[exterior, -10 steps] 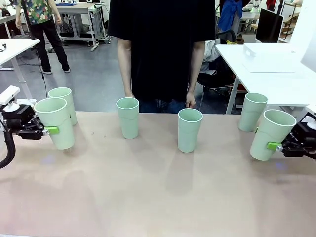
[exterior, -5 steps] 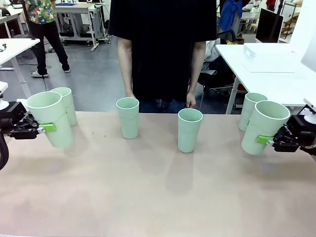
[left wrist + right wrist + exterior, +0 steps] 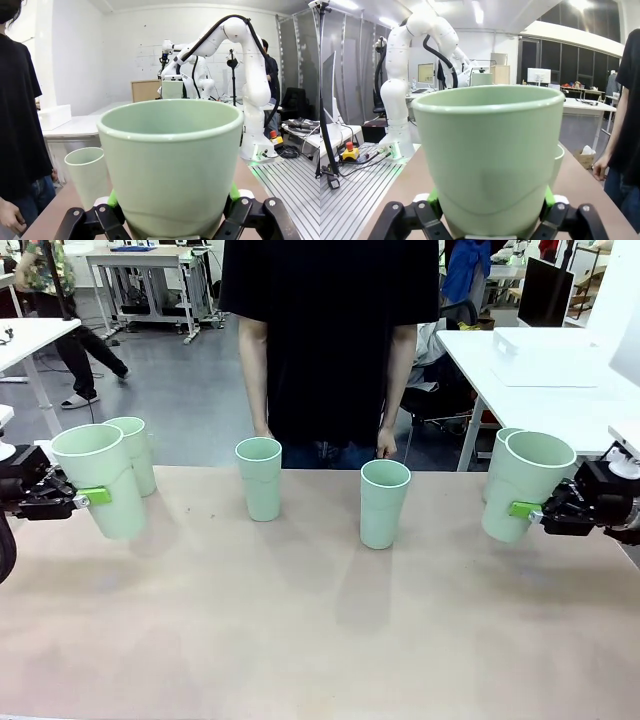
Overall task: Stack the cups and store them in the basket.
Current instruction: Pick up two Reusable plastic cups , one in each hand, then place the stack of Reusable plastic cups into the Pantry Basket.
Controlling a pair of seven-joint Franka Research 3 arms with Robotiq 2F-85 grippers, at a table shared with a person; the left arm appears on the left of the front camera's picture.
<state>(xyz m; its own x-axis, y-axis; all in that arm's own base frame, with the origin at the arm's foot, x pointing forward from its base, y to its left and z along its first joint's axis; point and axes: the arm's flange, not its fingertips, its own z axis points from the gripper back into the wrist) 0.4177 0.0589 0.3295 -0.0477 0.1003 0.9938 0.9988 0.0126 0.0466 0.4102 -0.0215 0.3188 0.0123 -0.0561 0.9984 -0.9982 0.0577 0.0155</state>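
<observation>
At 9 o'clock the left claw [image 3: 92,496] is clamped on a tilted first cup [image 3: 100,475], its green pads pressing the smooth, matte mint plastic. At 3 o'clock the right claw [image 3: 524,510] is clamped on a second cup [image 3: 527,480]. On the desk [image 3: 300,630] a third cup [image 3: 259,478] and a fourth cup [image 3: 384,503] stand upright toward 12 o'clock, tapered with a stepped band. A fifth cup [image 3: 138,450] and a sixth cup [image 3: 496,455] stand just behind the held ones.

The pale tan table [image 3: 300,630] carries four green cups, all upright: a middle-left cup [image 3: 259,480], a middle-right cup [image 3: 384,505] (slightly nearer the camera), a far-left cup [image 3: 143,455] and a far-right cup [image 3: 496,455], both partly hidden.
</observation>
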